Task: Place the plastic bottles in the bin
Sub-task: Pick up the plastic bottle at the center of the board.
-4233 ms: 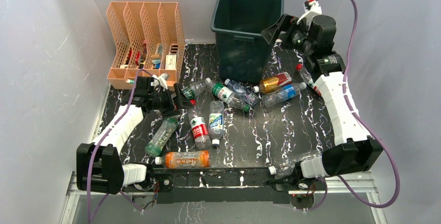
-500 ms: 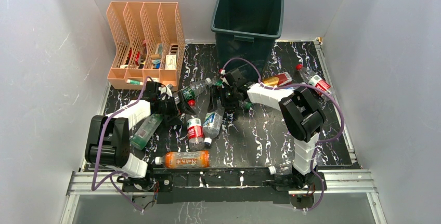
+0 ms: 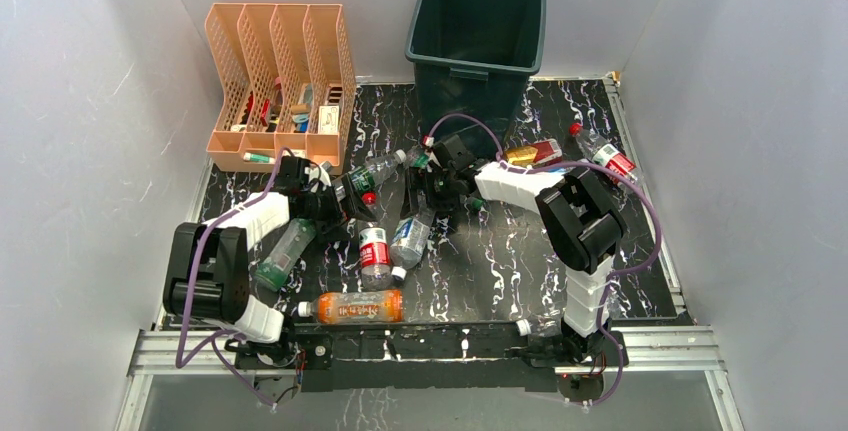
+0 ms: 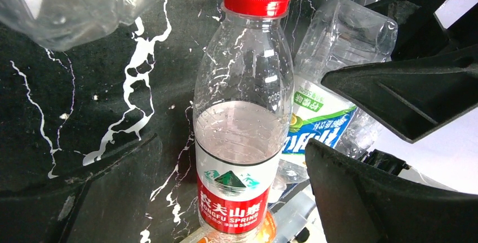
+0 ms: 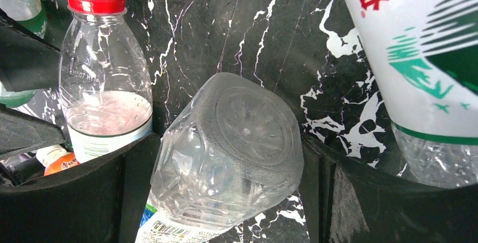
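Black marble-patterned table (image 3: 520, 261) with white walls around it carries the scattered plastic bottles, most of them lying in the middle. The dark green bin (image 3: 468, 111) stands at the far edge, behind them, and a peach file organizer (image 3: 280, 81) is at the far left.

Both arms are low over the same cluster. The left gripper (image 4: 231, 141) has its jaws wide apart on either side of a red-capped Nongfu Spring bottle (image 4: 242, 62), which lies flat with water in it. The right gripper (image 5: 228, 158) is also spread wide, and a clear empty bottle with a blue and white label (image 5: 248, 124) fills the gap between its fingers, base toward the camera. I cannot tell if the pads already touch it.

The step in hand seems to be the grasp. To do it well, each gripper should close on the straight middle of the body, not on the tapered shoulder, where a round bottle can slip out. The empty bottle will probably dent, so the squeeze should be gentle. The one with water is heavier and needs a firmer hold.

The two grippers are very near each other, so I would lift one at a time, straight up, before going to the bin.
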